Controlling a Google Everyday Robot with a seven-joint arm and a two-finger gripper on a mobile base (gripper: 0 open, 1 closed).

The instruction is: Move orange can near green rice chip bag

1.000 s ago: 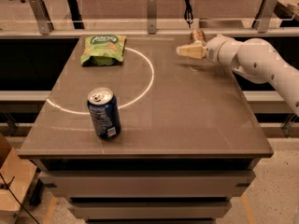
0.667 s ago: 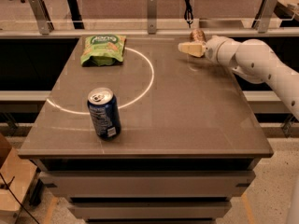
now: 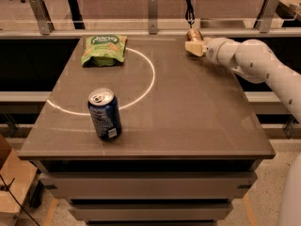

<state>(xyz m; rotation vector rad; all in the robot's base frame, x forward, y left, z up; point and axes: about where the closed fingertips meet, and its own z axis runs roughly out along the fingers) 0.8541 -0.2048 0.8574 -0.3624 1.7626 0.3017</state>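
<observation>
The orange can (image 3: 193, 34) stands at the table's far right edge, small and coppery, partly hidden behind my gripper (image 3: 193, 45). The gripper is right at the can, reaching in from the right on the white arm (image 3: 249, 60). The green rice chip bag (image 3: 104, 49) lies flat at the far left of the table, well apart from the can.
A taller dark blue can (image 3: 105, 114) stands upright near the front left of the brown table (image 3: 188, 126). A white circle line (image 3: 151, 74) is drawn on the tabletop. A rail with metal posts (image 3: 152, 6) runs behind the table.
The gripper has shifted slightly back and to the right, closer onto the orange can. The bag and the blue can have not moved.
</observation>
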